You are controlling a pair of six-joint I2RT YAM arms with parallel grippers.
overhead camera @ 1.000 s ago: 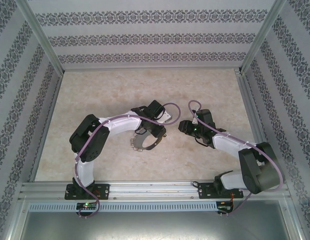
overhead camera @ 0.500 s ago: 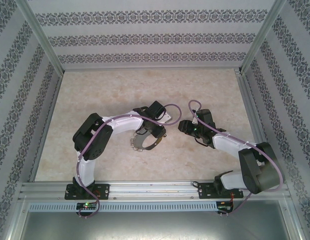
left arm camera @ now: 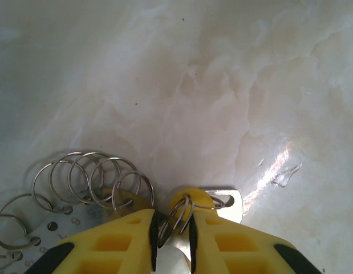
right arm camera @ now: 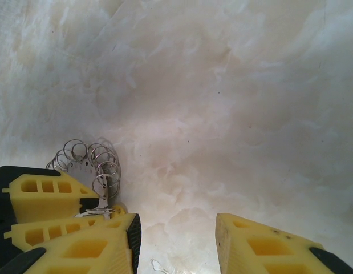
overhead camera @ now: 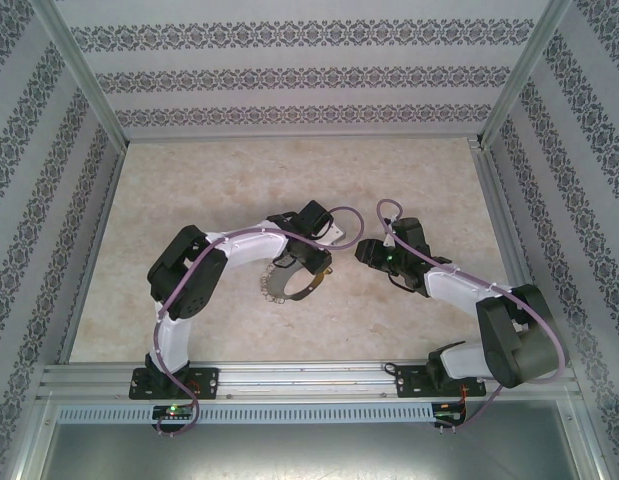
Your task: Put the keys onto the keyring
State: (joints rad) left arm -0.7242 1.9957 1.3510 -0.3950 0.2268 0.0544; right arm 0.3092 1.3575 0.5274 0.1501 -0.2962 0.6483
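The keyring [overhead camera: 287,284] lies on the marble table under my left gripper [overhead camera: 311,264]. In the left wrist view it shows as a grey numbered band [left arm camera: 51,227] carrying several small split rings [left arm camera: 88,177]. A key [left arm camera: 194,201] with a yellow head lies at the fingertips, beside a flat metal tab [left arm camera: 232,204]. My left gripper [left arm camera: 172,220] is pinched narrow on the small wire ring threaded through that key's head. My right gripper [right arm camera: 177,228] hovers open over bare table just right of the keyring [right arm camera: 88,162], with nothing between its fingers. It sits at centre right in the top view [overhead camera: 365,251].
The marble table [overhead camera: 289,180] is bounded by patterned walls and a metal rail [overhead camera: 289,378] at the near edge. The left gripper's yellow fingers [right arm camera: 48,197] stand close beside my right gripper's left finger. A glossy mark [left arm camera: 284,174] lies on the table.
The left jaws have narrowed onto the wire ring at the key's head. The left arm's elbow has shifted slightly right. The right arm has stayed still.
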